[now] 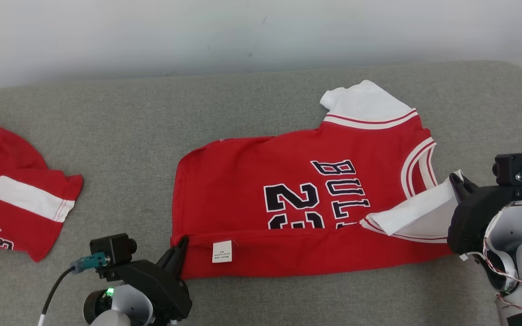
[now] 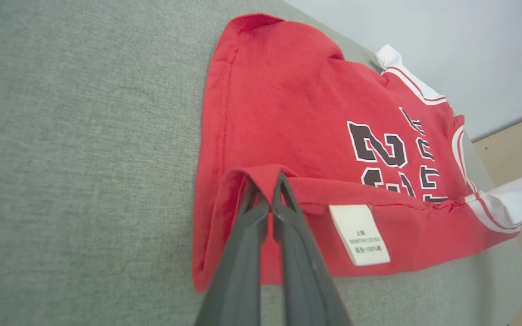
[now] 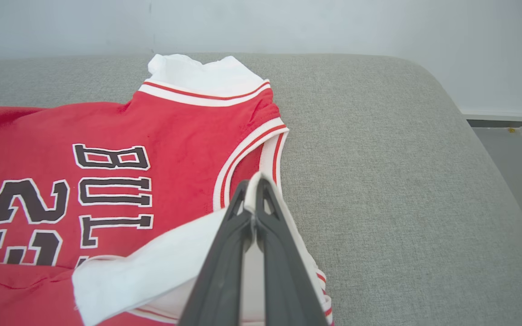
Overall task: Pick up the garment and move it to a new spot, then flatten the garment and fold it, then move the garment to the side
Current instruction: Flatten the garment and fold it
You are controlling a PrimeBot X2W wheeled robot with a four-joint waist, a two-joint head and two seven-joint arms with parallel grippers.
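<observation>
The garment [image 1: 261, 181] is a red jersey with white sleeves and black lettering, lying on the grey cushion with its near edge folded up over itself. My left gripper [image 1: 183, 246] is shut on the garment's near left hem corner [image 2: 261, 174]. A white care label [image 2: 360, 234] shows on the raised fold. My right gripper [image 1: 456, 181] is shut on the near white sleeve [image 3: 161, 267], holding it lifted over the red body. The far white sleeve [image 1: 365, 102] lies flat toward the wall.
A second red and white garment [image 1: 12, 194] lies at the cushion's left end. The grey cushion [image 1: 107, 149] ends at a pale wall behind and rounds off at the right, where floor [image 3: 514, 149] shows below.
</observation>
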